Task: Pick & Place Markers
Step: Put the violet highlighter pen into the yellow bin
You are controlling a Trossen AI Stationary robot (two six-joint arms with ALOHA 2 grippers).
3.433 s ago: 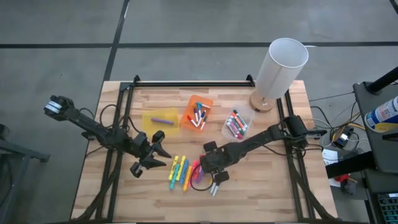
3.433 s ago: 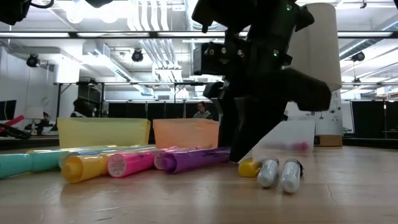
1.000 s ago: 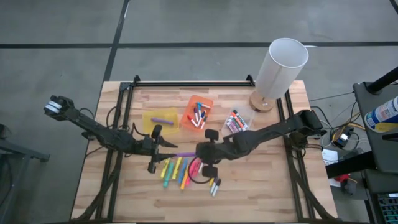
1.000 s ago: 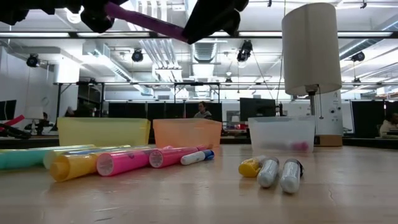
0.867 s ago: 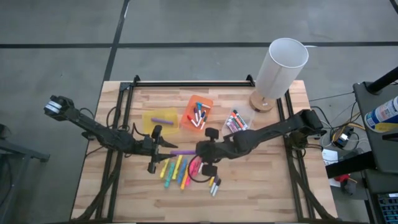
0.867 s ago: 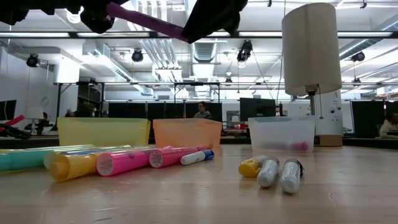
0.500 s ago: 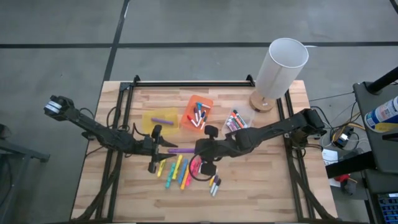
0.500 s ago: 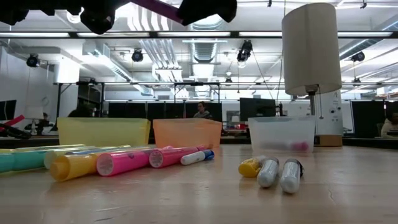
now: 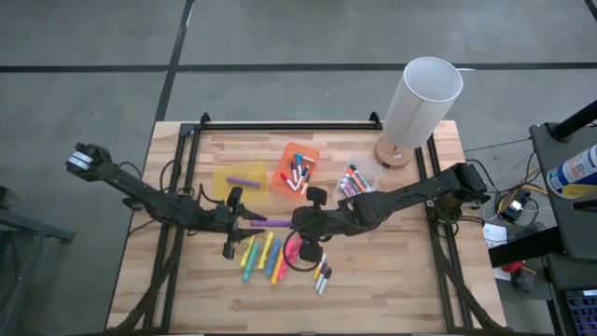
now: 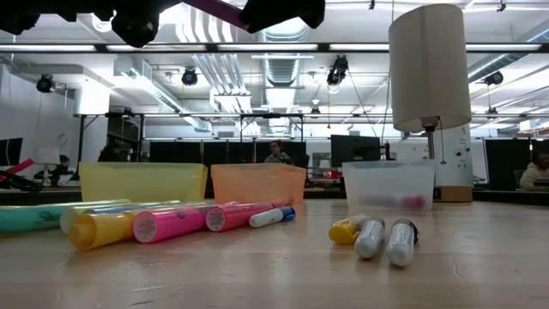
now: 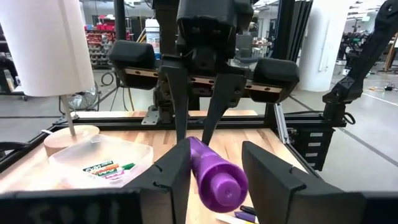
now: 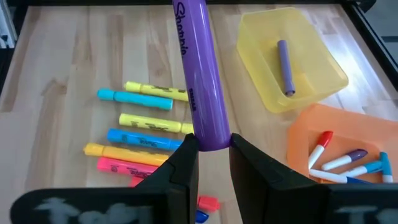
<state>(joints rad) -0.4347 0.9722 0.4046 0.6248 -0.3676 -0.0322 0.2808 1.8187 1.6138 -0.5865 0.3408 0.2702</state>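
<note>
Above bench centre: purple marker (image 9: 271,223), horizontal, gripped at one end by right gripper (image 9: 297,223), the other end between left gripper (image 9: 244,222) fingers; contact indeterminate. Loose markers (image 9: 261,259) toward front edge.

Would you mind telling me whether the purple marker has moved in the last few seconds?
Yes. The purple marker left the tabletop pile and now hangs between both end effectors, nearer the yellow bin.

I see a surface (image 9: 392,271) of pale, matt, jointed wood planks. The purple marker (image 12: 200,81) I hold is smooth, glossy plastic. The yellow bin (image 12: 311,74) and orange bin (image 12: 323,134) are translucent plastic. Both end effector fingers (image 11: 273,174) look matt black.
</note>
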